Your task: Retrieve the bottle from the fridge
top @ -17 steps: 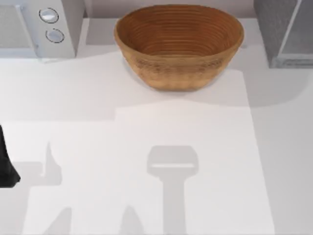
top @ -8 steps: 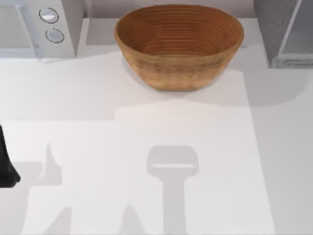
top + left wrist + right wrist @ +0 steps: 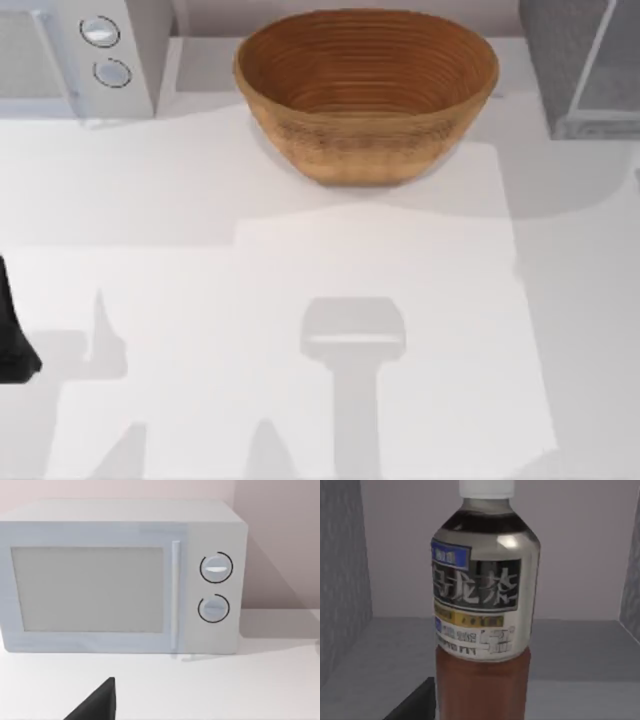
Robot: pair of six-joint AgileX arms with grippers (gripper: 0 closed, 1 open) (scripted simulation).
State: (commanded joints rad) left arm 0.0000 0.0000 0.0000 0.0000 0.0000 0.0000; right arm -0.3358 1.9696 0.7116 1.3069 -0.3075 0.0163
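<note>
Right wrist view, nearest first: one dark finger of the right gripper juts in at the lower edge, just beside the base of the bottle; whether it touches cannot be told, and whether the pincer is released or clenched cannot be told either. The bottle stands upright, very close to the camera: white ribbed cap, dark liquid at the shoulder, a glossy pale silver wrap label with a blue patch, a black band of large characters and a yellow strip, and reddish-brown liquid showing below the label. It sits on the smooth grey floor of the fridge, between dark grey speckled side walls, with a plain pinkish back wall behind. Left wrist view: one dark fingertip of the left gripper over the white table; its state cannot be told. Beyond it, a light-grey microwave, boxy, with a matte window, a vertical bar handle and two round knobs. Top view: the left arm is parked at the table's left edge. At the back, the microwave at left, a brown woven bowl with ringed coils at centre, and the speckled fridge cabinet with its paler glassy panel at the right corner.
</note>
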